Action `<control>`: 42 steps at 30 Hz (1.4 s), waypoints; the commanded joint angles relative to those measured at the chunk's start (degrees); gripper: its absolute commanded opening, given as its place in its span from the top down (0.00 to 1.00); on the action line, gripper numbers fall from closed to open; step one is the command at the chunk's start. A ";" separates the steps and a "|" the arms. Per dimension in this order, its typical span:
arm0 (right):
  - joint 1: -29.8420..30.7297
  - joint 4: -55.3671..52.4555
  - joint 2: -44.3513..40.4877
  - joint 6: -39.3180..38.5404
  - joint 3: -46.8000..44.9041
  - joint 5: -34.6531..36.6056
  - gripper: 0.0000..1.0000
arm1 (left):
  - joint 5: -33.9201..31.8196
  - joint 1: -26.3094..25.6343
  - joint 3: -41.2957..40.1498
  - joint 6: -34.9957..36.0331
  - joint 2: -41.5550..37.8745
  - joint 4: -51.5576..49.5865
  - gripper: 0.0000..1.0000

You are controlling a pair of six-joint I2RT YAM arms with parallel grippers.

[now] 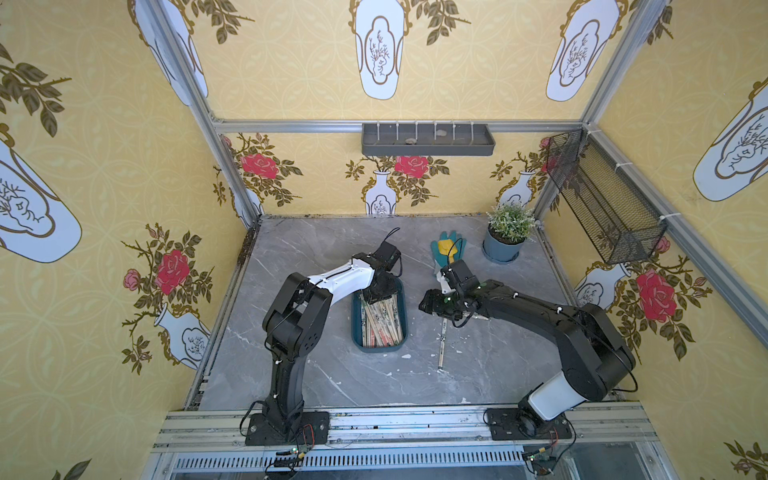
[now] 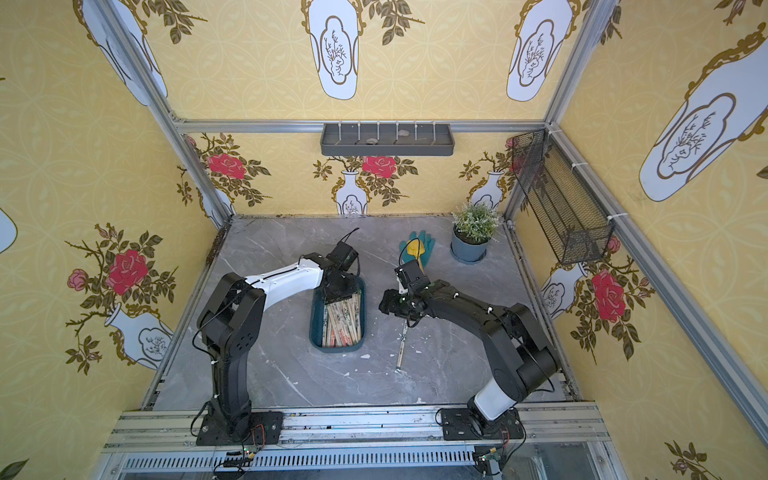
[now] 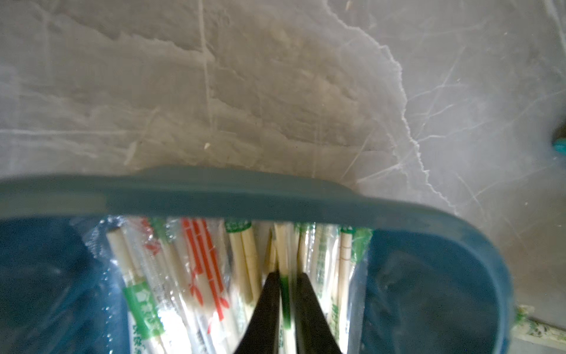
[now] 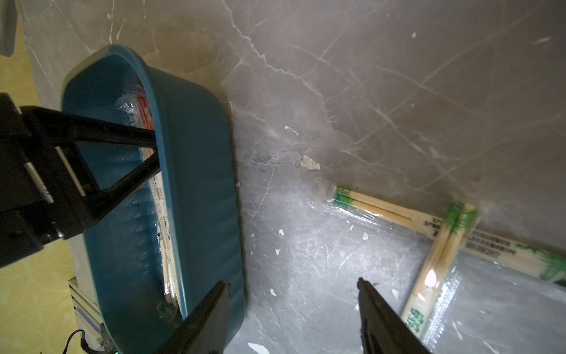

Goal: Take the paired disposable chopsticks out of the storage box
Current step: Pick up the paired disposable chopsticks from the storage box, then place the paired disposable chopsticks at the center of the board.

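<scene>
Showing the left jaws clamped near one end of a thin pale bamboo chopstick pair (image 3: 282, 248), presumably light, stiff and slippery in its clear wrapper, inside the shallow teal plastic storage box (image 3: 214, 196) at the middle of the grey marble tabletop (image 1: 374, 382); right jaws apart.

The left hand (image 1: 378, 297) hides the storage box's (image 1: 356, 328) far end.

potted plant (image 1: 509, 232) far right corner | yellow shovel (image 1: 445, 245) on teal glove (image 1: 435, 250) | grey wall tray (image 1: 428, 148) | mesh basket (image 1: 602, 208)
</scene>
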 commanded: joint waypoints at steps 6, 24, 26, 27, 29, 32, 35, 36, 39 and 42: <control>-0.21 1.38 -0.78 -0.65 -0.01 -0.56 0.32 | -1.83 -0.42 0.56 1.26 -1.78 -2.60 0.97; -0.12 0.55 -0.37 -0.74 1.50 -0.82 0.32 | -12.73 0.46 1.44 14.61 -17.34 -10.11 1.00; -0.05 0.48 -0.34 -0.73 1.75 -0.99 0.32 | -13.12 1.75 -0.81 15.91 -19.29 -10.06 1.00; -0.04 0.40 -0.38 -0.78 1.85 -0.98 0.32 | -13.04 2.64 -2.36 16.44 -20.29 -9.81 1.00; 0.05 0.30 -0.34 -0.93 2.15 -1.00 0.32 | -12.10 4.67 -5.61 16.98 -22.11 -8.74 1.00; 0.20 0.06 -0.26 -1.05 2.50 -0.92 0.32 | -11.25 7.23 -10.51 17.54 -24.04 -6.95 1.00; 0.40 -0.05 -0.09 -0.97 2.64 -0.84 0.32 | -11.55 8.45 -13.34 17.64 -23.98 -6.31 1.00; 0.49 -0.01 -0.08 -0.92 2.65 -0.86 0.32 | -12.17 8.55 -14.15 17.56 -23.70 -6.03 1.00; 0.75 0.00 0.09 -0.85 2.63 -0.96 0.32 | -12.58 8.69 -15.93 16.86 -22.12 -4.86 1.00; 1.04 -0.21 0.18 -0.76 2.56 -1.06 0.32 | -12.80 8.73 -17.43 15.63 -20.00 -3.58 1.00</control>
